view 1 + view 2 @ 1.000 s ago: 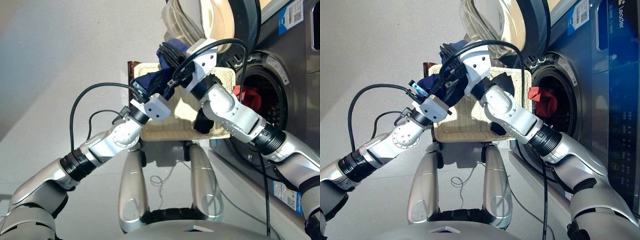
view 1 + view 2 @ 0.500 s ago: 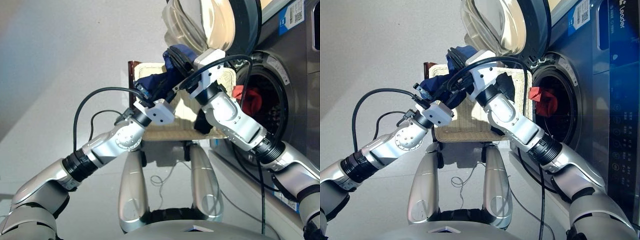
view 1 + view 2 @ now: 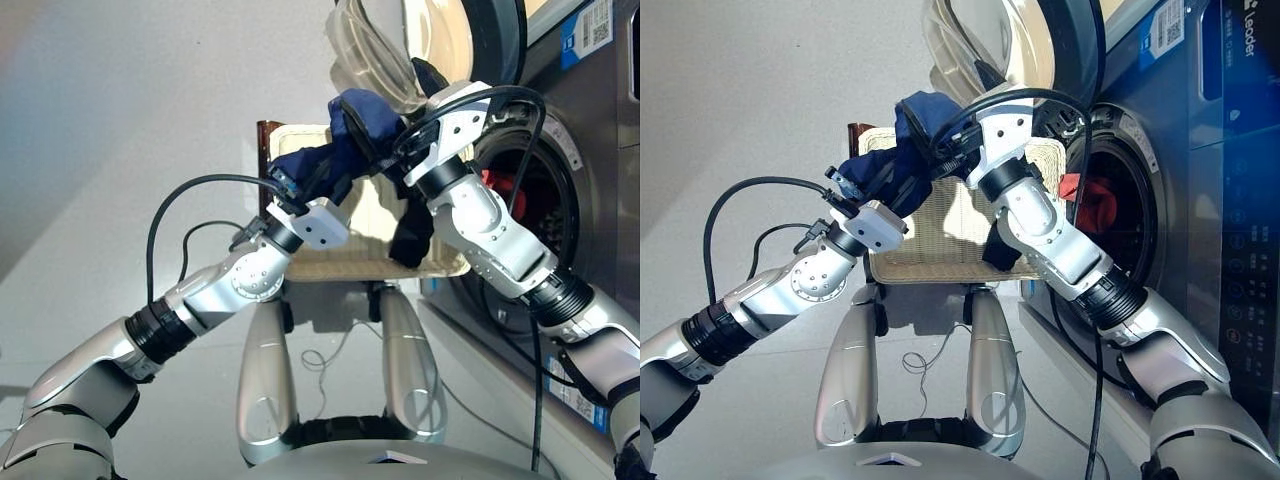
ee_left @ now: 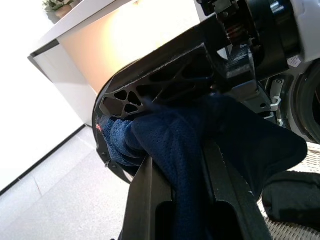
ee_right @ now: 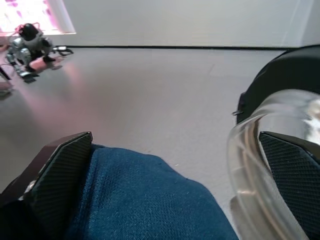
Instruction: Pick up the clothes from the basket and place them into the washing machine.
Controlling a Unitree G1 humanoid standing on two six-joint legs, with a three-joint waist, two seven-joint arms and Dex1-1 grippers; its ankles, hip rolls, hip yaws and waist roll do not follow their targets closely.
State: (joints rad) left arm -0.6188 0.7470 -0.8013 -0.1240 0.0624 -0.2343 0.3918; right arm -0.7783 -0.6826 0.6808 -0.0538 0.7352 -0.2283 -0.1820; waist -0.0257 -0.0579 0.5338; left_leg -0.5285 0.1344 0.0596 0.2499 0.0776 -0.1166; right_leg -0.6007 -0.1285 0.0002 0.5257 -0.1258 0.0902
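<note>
Left gripper [image 3: 297,186] is clamped on the soft navy blue fabric garment [image 3: 335,150], held above the cream-white woven wicker basket [image 3: 365,255]. Right gripper [image 3: 375,135] is open near the same cloth. The dark grey front-loading washing machine's round drum mouth [image 3: 540,215] lies rightward, nearer the right arm, partly obstructed.

The drum mouth [image 3: 535,215] is being left open, but its lower part is being partly filled by a red garment [image 3: 505,197]. The way from the basket [image 3: 375,245] to the mouth is being crossed by the right arm [image 3: 490,240]. The space above is being crowded by the open door [image 3: 425,45], which is hanging just over the navy garment [image 3: 335,155]. A black garment [image 3: 412,235] is being draped at the basket's near corner.
</note>
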